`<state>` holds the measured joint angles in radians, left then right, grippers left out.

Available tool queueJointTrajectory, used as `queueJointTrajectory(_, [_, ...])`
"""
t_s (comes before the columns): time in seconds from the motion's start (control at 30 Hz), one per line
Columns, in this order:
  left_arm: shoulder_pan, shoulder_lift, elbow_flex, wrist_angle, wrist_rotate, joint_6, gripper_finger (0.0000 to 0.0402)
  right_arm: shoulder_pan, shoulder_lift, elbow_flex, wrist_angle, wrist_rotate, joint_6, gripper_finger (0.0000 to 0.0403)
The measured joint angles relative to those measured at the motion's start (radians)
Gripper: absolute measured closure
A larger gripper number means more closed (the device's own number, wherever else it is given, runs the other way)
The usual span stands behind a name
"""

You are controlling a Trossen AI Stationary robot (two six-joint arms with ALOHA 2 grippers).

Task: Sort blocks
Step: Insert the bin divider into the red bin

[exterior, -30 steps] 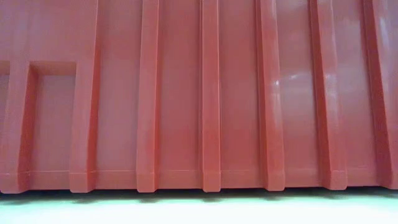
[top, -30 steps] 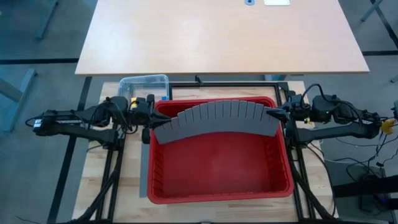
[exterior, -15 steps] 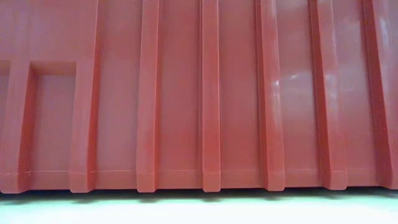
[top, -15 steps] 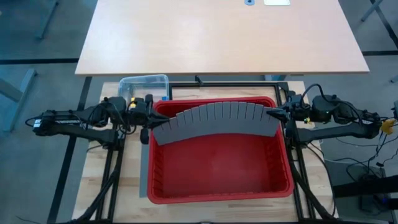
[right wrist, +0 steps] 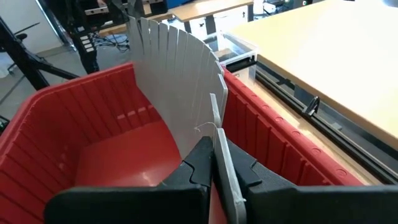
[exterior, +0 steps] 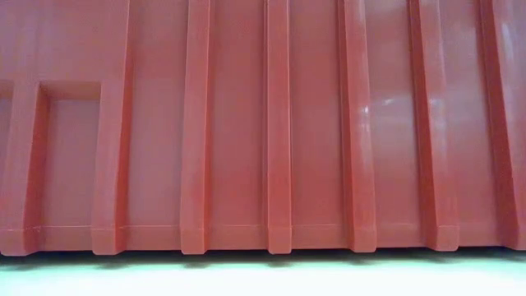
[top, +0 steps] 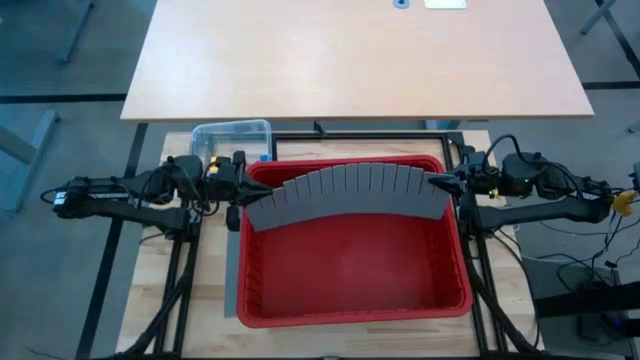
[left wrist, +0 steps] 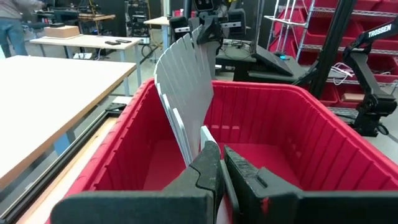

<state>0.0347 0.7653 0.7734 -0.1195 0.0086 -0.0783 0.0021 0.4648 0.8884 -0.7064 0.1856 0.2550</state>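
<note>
high view: large red ribbed plastic bin (top: 352, 285) on the wooden work table (top: 205, 290); long grey slotted divider panel (top: 345, 192) spans the bin near its far wall, bowed into an arc bulging toward the far side.
change vs earlier: none visible; arms, panel and bin sit the same as a second ago.
left gripper (top: 240, 193): at the bin's left rim, fingers closed flat on the panel's left end; left wrist view shows the dark fingers (left wrist: 208, 171) pinching the panel edge (left wrist: 186, 93).
right gripper (top: 440, 182): at the bin's right rim, fingers clamped on the panel's right end; right wrist view shows the thin grey edge (right wrist: 221, 155) between the fingers (right wrist: 198, 163).
panel axis: long axis runs left-right across the bin, standing on edge, slotted side up, ends lower than the middle of the arc.
blocks (top: 216, 162): small, only a blue bit visible beside the small clear plastic tub (top: 231, 139), just outside the bin's far-left corner; shape and pointing cannot tell.
bin interior: bare red floor (left wrist: 261, 155).
low view: filled by the bin's ribbed red wall (exterior: 271, 123); only a pale strip of table top shows below it.
far side: light wood tabletop (top: 350, 55) beyond the rig.
</note>
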Motion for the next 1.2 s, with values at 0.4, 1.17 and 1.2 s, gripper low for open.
queueJointTrajectory(0.4, [-0.019,-0.061,0.0,-0.082,0.0,-0.04,0.0401,0.0,0.001,0.0,0.004,-0.003,0.009,0.0403])
queueJointTrajectory(1.17, [-0.036,-0.089,0.0,-0.137,0.038,-0.1,0.0401,0.0,0.002,-0.001,-0.063,-0.037,0.06,0.0403])
queueJointTrajectory(1.2, [-0.036,-0.091,0.0,-0.138,0.038,-0.1,0.0401,0.0,0.002,-0.001,-0.063,-0.044,0.06,0.0403])
